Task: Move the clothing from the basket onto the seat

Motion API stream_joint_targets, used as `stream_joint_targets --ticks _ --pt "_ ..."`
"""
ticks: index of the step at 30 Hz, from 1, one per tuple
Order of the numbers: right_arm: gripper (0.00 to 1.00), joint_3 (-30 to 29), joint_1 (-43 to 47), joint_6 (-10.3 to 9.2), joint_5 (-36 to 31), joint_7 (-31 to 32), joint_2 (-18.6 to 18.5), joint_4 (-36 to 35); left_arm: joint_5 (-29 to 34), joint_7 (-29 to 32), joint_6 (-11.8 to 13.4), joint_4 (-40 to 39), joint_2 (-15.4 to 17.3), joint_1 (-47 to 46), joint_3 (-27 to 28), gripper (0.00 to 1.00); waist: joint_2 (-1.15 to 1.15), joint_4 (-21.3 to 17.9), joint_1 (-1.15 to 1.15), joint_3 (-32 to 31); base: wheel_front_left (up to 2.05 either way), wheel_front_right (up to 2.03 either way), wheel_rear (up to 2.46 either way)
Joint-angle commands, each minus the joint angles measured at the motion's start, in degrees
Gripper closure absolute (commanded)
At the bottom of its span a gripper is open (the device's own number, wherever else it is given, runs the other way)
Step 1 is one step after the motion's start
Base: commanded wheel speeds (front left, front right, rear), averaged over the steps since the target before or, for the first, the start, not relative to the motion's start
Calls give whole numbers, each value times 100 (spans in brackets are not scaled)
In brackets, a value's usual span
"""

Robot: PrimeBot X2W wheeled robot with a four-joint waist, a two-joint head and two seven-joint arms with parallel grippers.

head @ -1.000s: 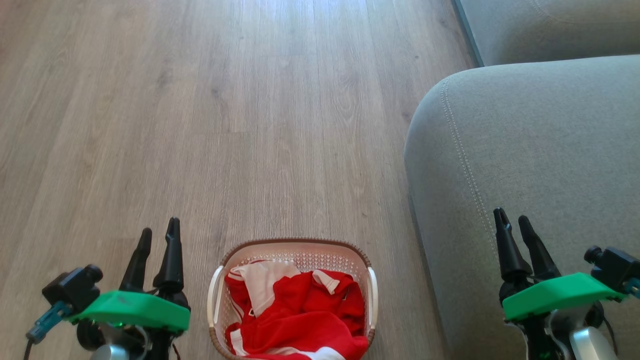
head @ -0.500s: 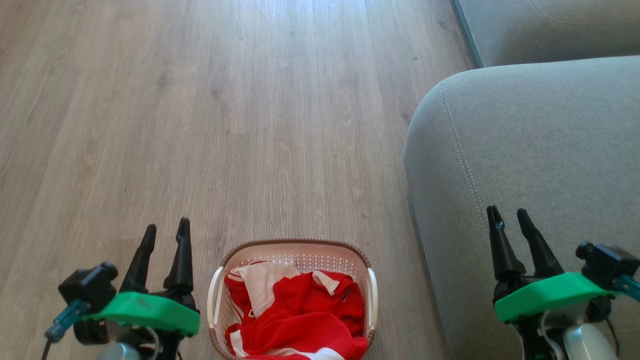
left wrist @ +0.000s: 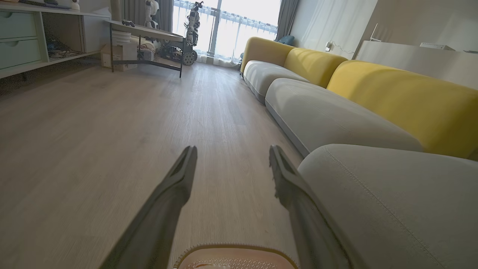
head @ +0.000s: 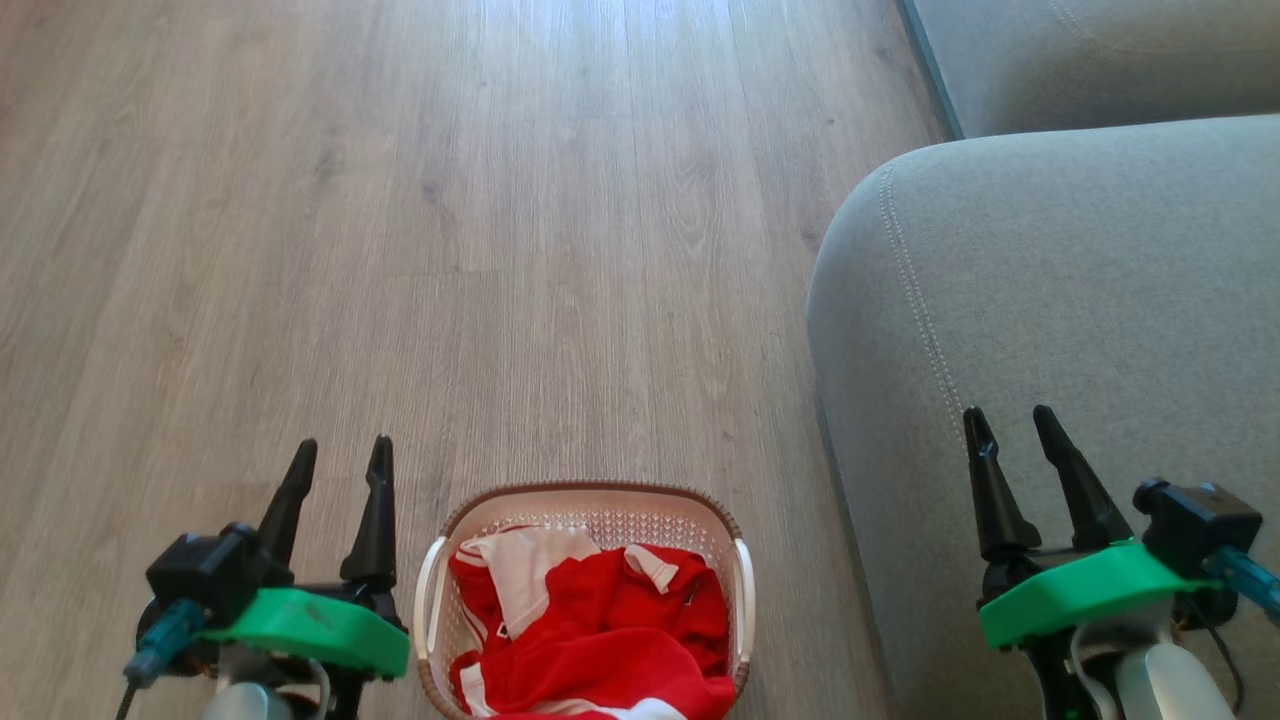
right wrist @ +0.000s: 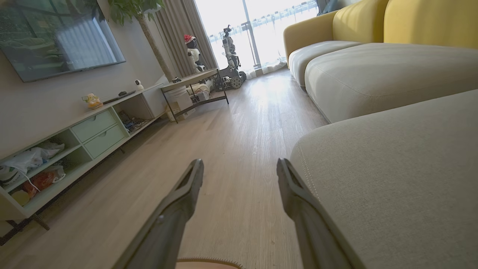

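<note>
Red clothing (head: 600, 640) with white panels lies bunched inside the pinkish-tan basket (head: 590, 496) with a brown rim, on the floor at the bottom centre of the head view. The basket's rim (left wrist: 235, 251) also shows in the left wrist view. To its right spreads the large grey seat (head: 1080, 300), also in the wrist views (left wrist: 392, 201) (right wrist: 403, 175). My left gripper (head: 340, 455) stands open just left of the basket, nothing between its fingers. My right gripper (head: 1008, 422) is open above the seat's near part, holding nothing.
Wooden floor (head: 450, 230) stretches ahead and to the left. A second grey cushion (head: 1100, 55) lies beyond the seat, with yellow backrests (left wrist: 396, 97) along the sofa. A low shelf unit (right wrist: 74, 145), a small table (left wrist: 145, 37) and other robots (right wrist: 229, 52) stand far off.
Both grippers have shifted inward toward the basket, the left one to the right, the right one to the left and slightly up. Both stay open. The basket and clothing have not moved.
</note>
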Motion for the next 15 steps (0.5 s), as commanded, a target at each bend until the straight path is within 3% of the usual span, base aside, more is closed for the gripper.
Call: stream_joint_targets --ticks 1,15 --pt "0 118 -124 42 -207 -96 -8 -263 217 -93 33 -245 100 -333 108 0 0 -1 0 -1 0 0 0" --pt "0 148 -79 47 -1031 -175 40 -395 989 -311 25 -334 109 -343 21 0 0 -11 0 -10 0 0 0"
